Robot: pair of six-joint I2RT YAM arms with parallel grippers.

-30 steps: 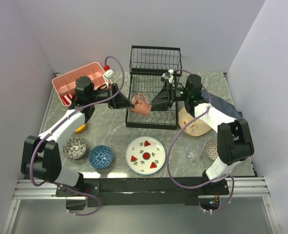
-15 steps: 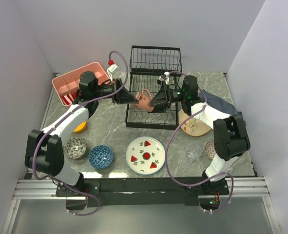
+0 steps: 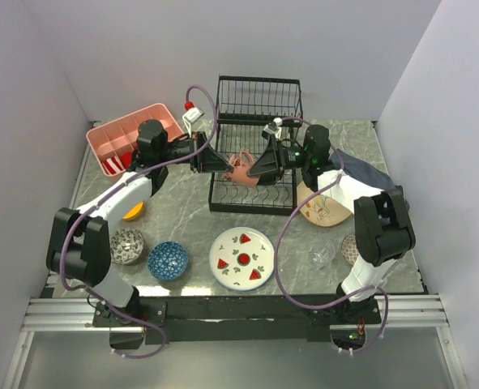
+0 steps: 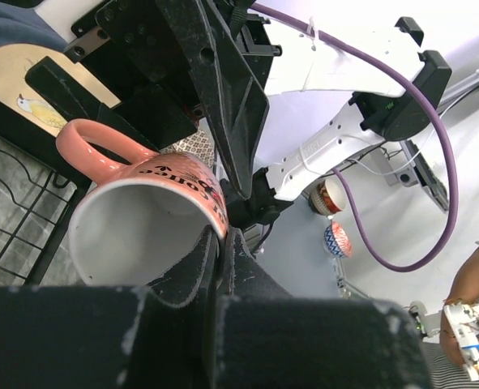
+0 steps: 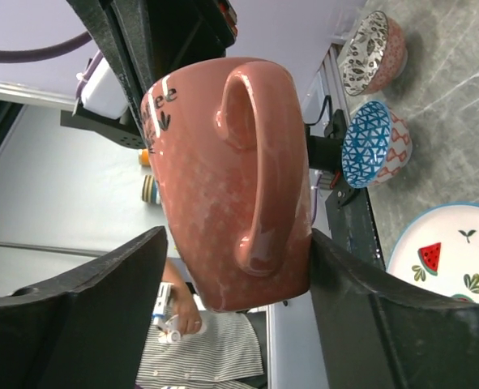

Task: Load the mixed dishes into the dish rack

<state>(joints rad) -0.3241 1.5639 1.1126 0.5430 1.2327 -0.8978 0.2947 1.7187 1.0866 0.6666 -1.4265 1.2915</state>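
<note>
The terracotta cup (image 3: pixel 241 165) hangs on its side over the dish rack (image 3: pixel 254 207). My left gripper (image 3: pixel 226 167) is shut on the cup's rim (image 4: pixel 211 212), one finger inside and one outside. My right gripper (image 3: pixel 257 170) faces it from the right, open. The cup's base (image 5: pixel 247 267) sits between the right gripper's fingers: the right finger (image 5: pixel 344 275) touches the cup and a gap shows at the left finger (image 5: pixel 134 275). On the table lie the orange bowl (image 3: pixel 134 212), grey bowl (image 3: pixel 126 245), blue bowl (image 3: pixel 168 260), watermelon plate (image 3: pixel 241 258), clear glass (image 3: pixel 320 256), bird plate (image 3: pixel 324 209) and brown bowl (image 3: pixel 352 248).
The pink tray (image 3: pixel 130 132) stands at the back left behind my left arm. The rack's tall basket section (image 3: pixel 259 99) rises behind the cup. Side walls close the table in on the left and right.
My left gripper carried the cup slightly to the right over the rack, toward my right gripper. The right gripper's jaws have narrowed around the cup's base.
</note>
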